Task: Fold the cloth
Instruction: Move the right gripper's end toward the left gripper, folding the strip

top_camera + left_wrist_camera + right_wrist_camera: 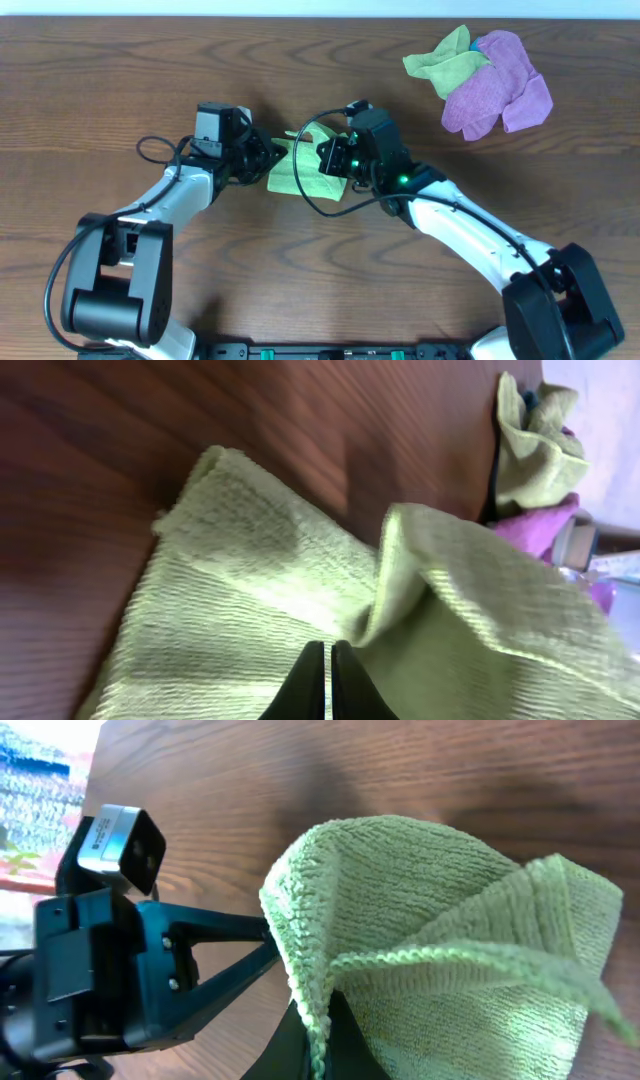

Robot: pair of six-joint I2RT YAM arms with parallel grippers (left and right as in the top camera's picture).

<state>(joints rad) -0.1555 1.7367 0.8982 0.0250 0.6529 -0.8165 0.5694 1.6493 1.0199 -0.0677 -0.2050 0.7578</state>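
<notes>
A green cloth (298,172) lies partly folded on the wooden table, between my two grippers. My left gripper (264,157) is at its left edge. In the left wrist view the left jaws (328,658) are shut with the green cloth (240,610) bunched up at their tips. My right gripper (335,160) is at the cloth's right side. In the right wrist view the right jaws (318,1025) are shut on the hemmed edge of the green cloth (430,910) and hold a flap up off the table.
A pile of other cloths lies at the back right: a yellow-green one (446,60) and a purple one (500,88); they also show in the left wrist view (530,440). The left arm (130,970) is close beside the right gripper.
</notes>
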